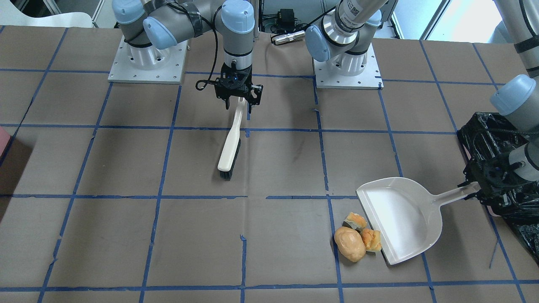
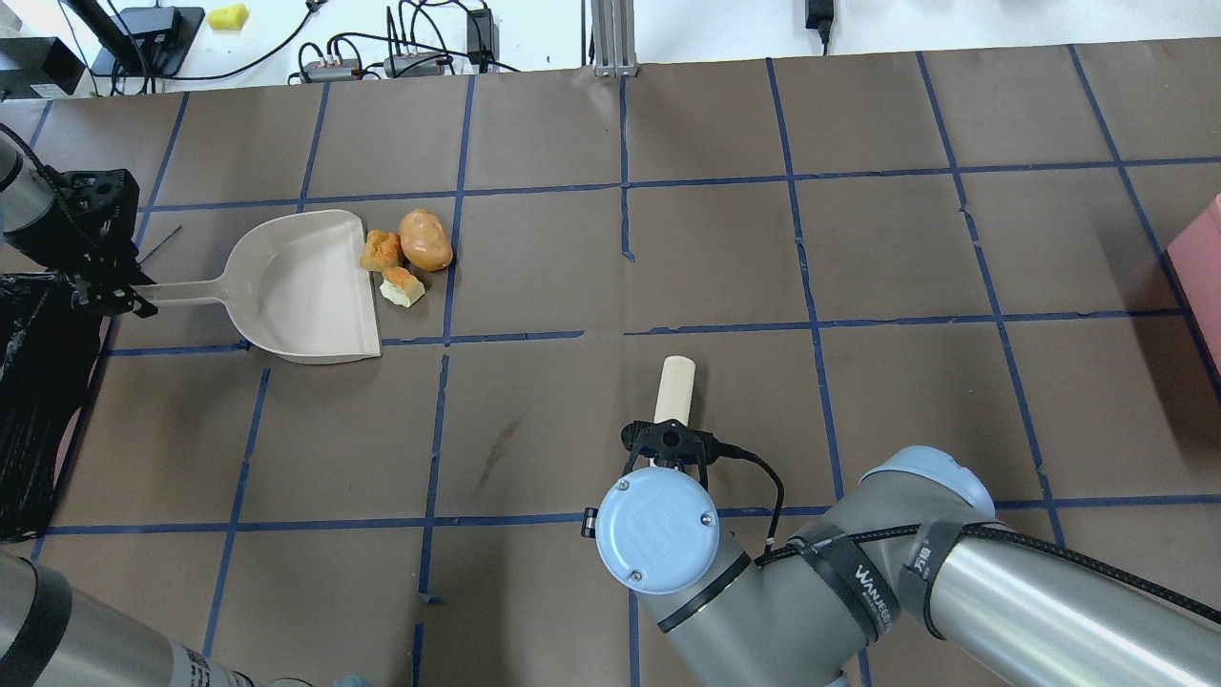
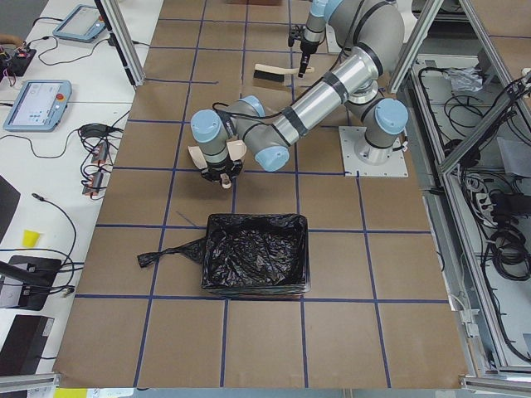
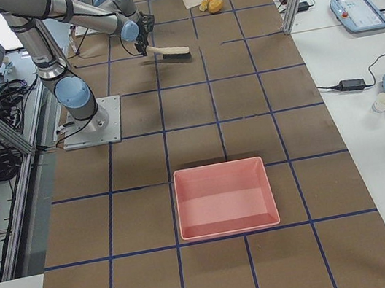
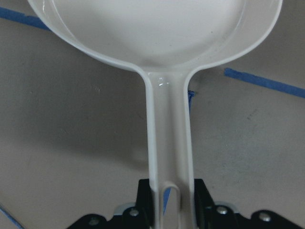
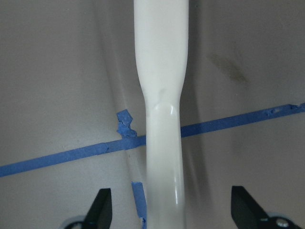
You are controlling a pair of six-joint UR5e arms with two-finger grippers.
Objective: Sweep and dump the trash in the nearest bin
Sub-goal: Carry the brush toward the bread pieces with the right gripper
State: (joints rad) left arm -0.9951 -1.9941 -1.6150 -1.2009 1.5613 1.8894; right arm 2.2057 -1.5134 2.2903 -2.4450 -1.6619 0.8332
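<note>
The trash is a tan potato-like lump (image 1: pixel 349 243) and two crusty bread chunks (image 1: pixel 356 221) (image 1: pixel 372 239). It lies on the table against the open lip of a white dustpan (image 1: pixel 400 219). My left gripper (image 1: pixel 478 191) is shut on the dustpan's handle (image 5: pixel 169 143), and the pan is tilted, its handle end raised off the table. My right gripper (image 1: pixel 240 99) is open. Its fingers (image 6: pixel 102 210) stand wide apart on either side of the handle of a cream brush (image 1: pixel 230 145), which lies mid-table far from the trash. The black-bagged bin (image 3: pixel 253 264) stands just behind my left gripper.
A pink tray (image 4: pixel 224 198) sits at the table's far right end, seen from the robot. The arm bases (image 1: pixel 147 59) stand at the table's robot side. Blue tape lines grid the brown tabletop.
</note>
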